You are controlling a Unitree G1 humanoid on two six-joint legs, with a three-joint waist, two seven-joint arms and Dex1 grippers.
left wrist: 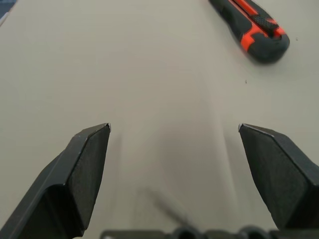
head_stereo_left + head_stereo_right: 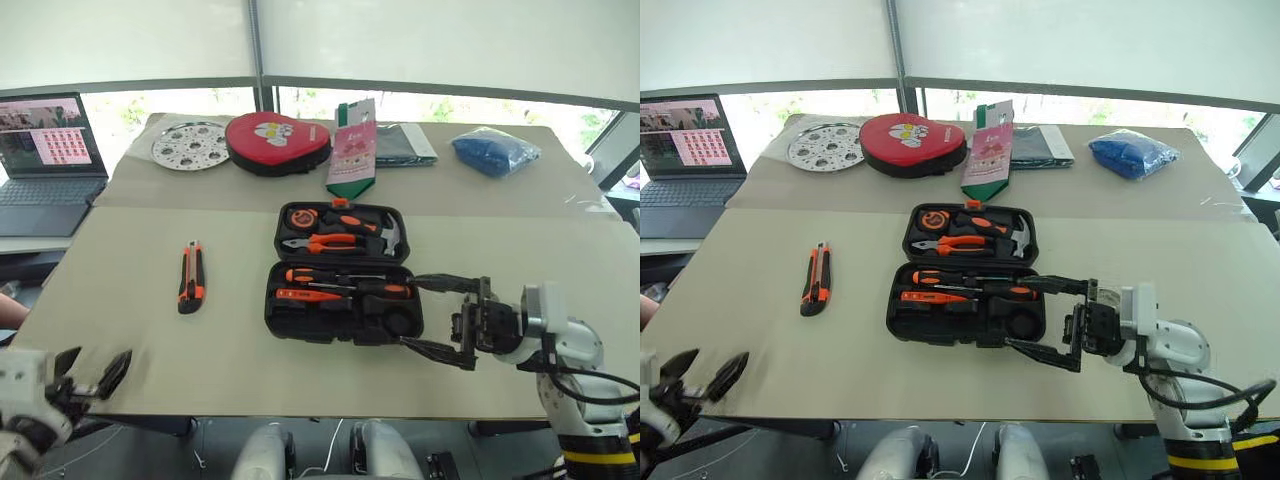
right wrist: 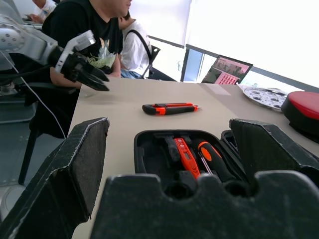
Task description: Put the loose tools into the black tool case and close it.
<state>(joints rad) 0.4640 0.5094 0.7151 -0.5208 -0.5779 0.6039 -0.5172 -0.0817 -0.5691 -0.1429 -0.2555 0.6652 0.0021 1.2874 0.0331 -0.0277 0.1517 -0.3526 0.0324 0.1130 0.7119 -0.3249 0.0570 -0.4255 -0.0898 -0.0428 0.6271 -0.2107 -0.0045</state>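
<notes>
The tool case (image 2: 343, 272) lies open in the middle of the table (image 2: 130, 330), two screwdrivers (image 2: 345, 281) and a tester pen (image 2: 308, 295) already seated in its near half. The utility knife (image 2: 190, 277) lies loose on the table well to the left of the case. My right gripper (image 2: 443, 315) hovers just beside the case's right edge, fingers spread wide and holding nothing. My left gripper (image 2: 95, 375) sits far left of the case near the table's front edge, also spread and empty.

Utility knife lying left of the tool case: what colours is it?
Orange and black; the utility knife shows best in the left wrist view.
</notes>
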